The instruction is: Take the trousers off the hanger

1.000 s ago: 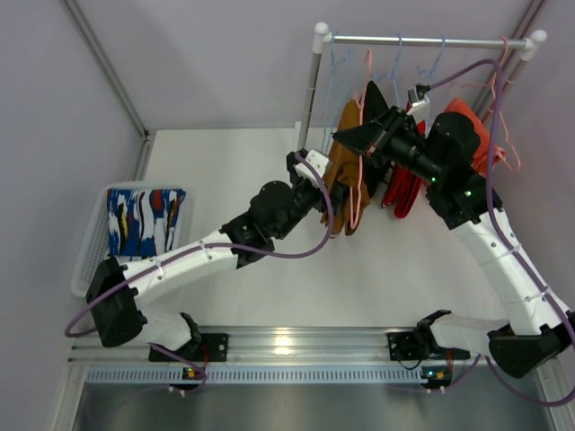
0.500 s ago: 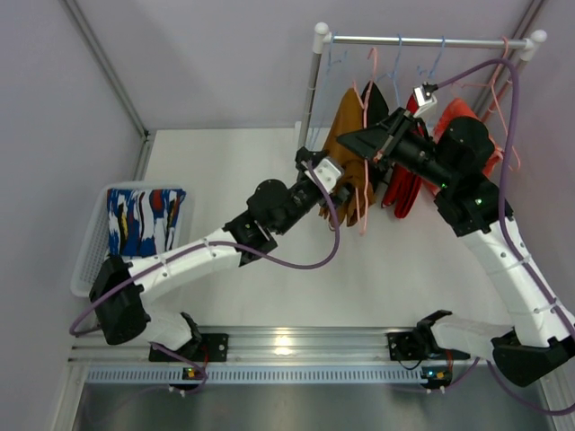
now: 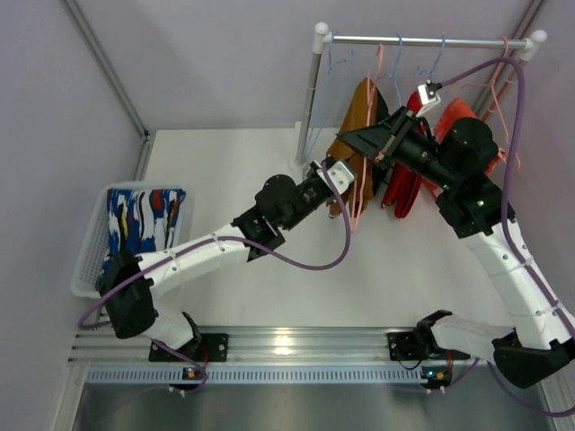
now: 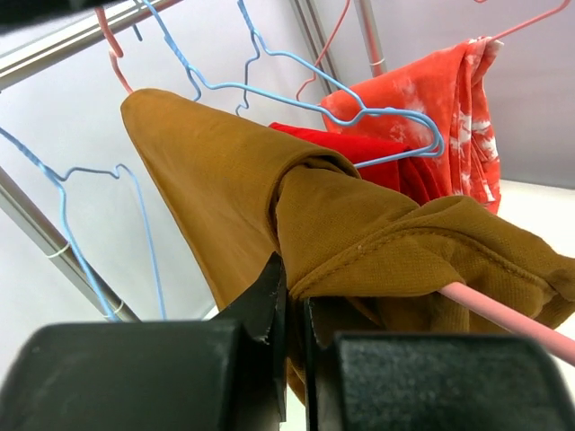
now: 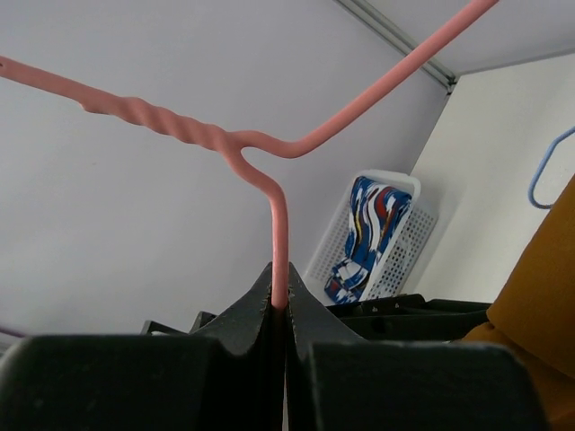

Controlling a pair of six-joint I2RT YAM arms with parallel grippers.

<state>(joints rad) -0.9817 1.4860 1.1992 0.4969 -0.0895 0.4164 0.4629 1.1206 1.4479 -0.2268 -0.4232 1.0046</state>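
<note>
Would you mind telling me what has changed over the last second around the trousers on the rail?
The left gripper moved right, towards the rail, and closed on the tan-brown trousers. The right gripper shifted slightly right with the pink hanger it keeps clamped. The blue patterned trousers in the basket and the red trousers on the rail stayed put.

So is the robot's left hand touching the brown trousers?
Touching. The left wrist view shows the left hand pinched shut on a fold of the brown trousers.
</note>
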